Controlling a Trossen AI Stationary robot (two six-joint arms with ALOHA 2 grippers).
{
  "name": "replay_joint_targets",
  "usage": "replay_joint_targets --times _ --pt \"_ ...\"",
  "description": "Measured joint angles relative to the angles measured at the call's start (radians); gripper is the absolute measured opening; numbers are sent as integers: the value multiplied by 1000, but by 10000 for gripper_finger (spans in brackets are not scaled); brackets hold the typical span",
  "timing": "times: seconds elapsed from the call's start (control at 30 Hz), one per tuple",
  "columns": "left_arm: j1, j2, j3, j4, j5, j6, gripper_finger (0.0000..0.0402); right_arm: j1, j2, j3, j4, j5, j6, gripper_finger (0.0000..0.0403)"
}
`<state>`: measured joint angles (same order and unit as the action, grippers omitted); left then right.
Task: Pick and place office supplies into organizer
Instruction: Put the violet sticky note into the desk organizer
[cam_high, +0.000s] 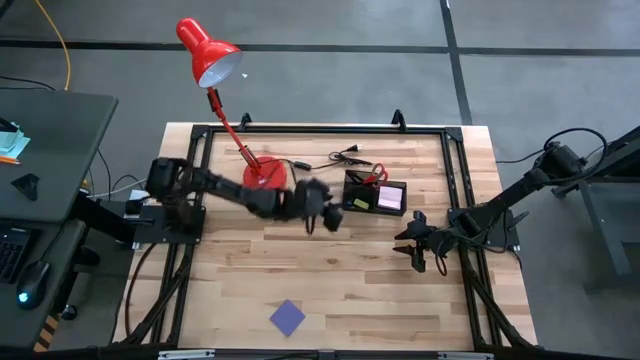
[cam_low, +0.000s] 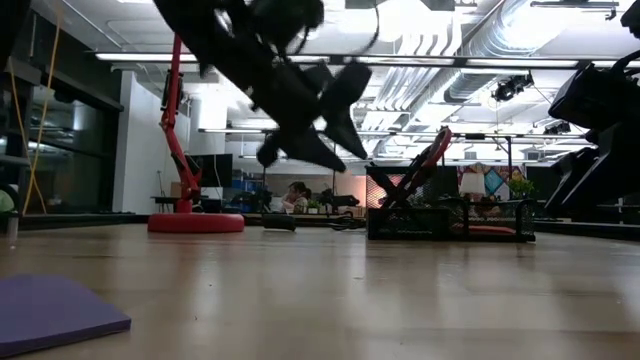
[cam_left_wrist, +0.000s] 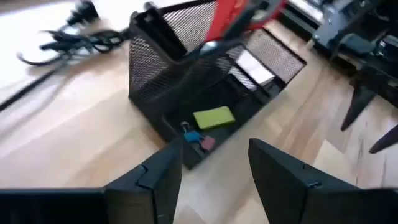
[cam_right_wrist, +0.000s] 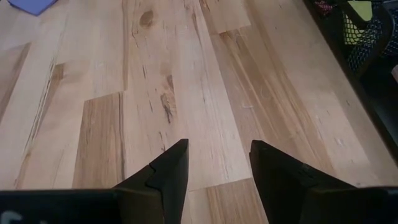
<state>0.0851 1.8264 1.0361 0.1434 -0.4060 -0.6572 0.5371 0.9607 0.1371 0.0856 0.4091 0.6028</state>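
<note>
The black mesh organizer (cam_high: 375, 193) stands right of the table's middle. Its taller section holds red-handled scissors (cam_left_wrist: 233, 15). A white note pad (cam_high: 392, 197) lies in its right part, and a small yellow piece (cam_left_wrist: 214, 117) in a low compartment. The blue-purple note pad (cam_high: 288, 317) lies flat near the table's front edge. My left gripper (cam_high: 333, 217) hovers just left of the organizer, open and empty (cam_left_wrist: 214, 168). My right gripper (cam_high: 415, 248) hangs open over bare wood (cam_right_wrist: 217, 162), in front and to the right of the organizer.
A red desk lamp (cam_high: 262, 172) stands on its round base at the back, left of the organizer. A black cable with plug (cam_high: 340, 155) lies behind the organizer. A black metal frame (cam_high: 455, 180) rims the table. Bare wood lies between the organizer and the blue-purple pad.
</note>
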Motion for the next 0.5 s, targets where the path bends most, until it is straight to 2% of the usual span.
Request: replay_joint_targets --times 0.1,0.17,0.4,0.5 --pt "-134 -12 0 -79 -223 -64 173 0 0 0 0 0 0 162" --pt "-219 -13 1 -118 -320 -136 173 0 0 0 0 0 0 160" --pt "-430 -26 1 -310 -398 -300 173 0 0 0 0 0 0 157" --pt "-507 -26 1 -376 -405 -363 189 0 0 0 0 0 0 159"
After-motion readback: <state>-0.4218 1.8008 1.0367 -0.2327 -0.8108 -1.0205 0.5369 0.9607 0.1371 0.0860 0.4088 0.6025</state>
